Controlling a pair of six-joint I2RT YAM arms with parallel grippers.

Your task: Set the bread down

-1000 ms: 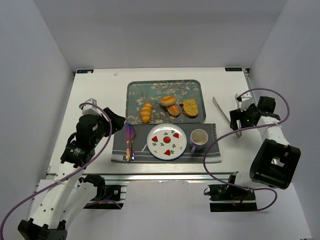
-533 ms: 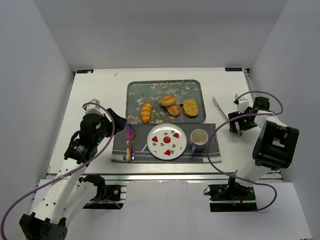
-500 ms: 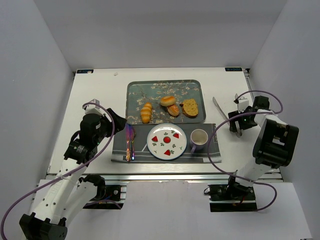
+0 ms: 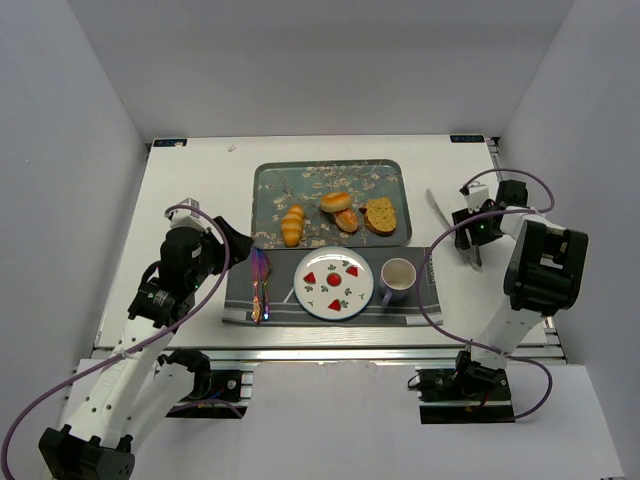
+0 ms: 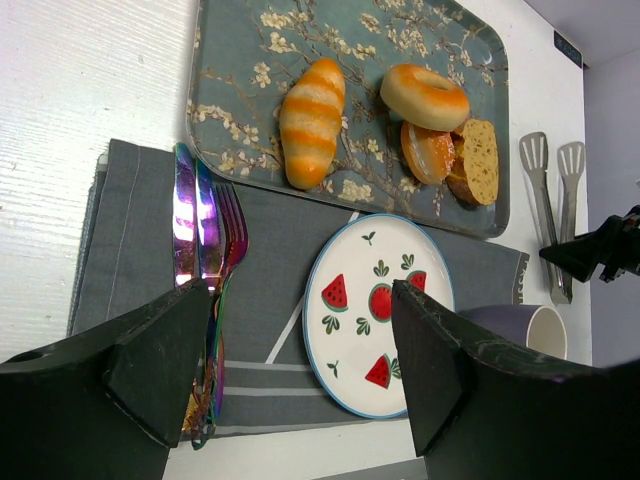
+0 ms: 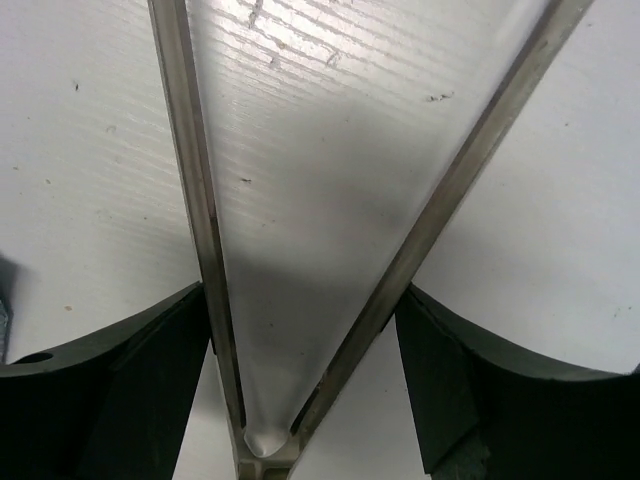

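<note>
The bread [image 4: 335, 201] is a golden-brown ring lying on the floral tray [image 4: 385, 175]; it also shows in the left wrist view [image 5: 424, 96]. The watermelon plate [image 4: 322, 292] sits on the grey placemat below the tray, bare [image 5: 352, 335]. My left gripper [image 4: 240, 243] is open and empty, hovering left of the plate over the cutlery [image 5: 300, 300]. My right gripper [image 4: 472, 236] is open and low over the metal tongs [image 4: 436, 209], its fingers straddling both tong arms [image 6: 305, 300] near their hinge.
On the tray are also a ridged roll [image 4: 292, 225], a small orange bun [image 4: 347, 220] and a toast slice [image 4: 380, 215]. A purple mug [image 4: 398, 277] stands right of the plate. Iridescent cutlery [image 4: 259, 285] lies on the placemat's left side.
My right gripper has moved up and left along the tongs and dropped low over them. My left arm shifted slightly, then held still.
</note>
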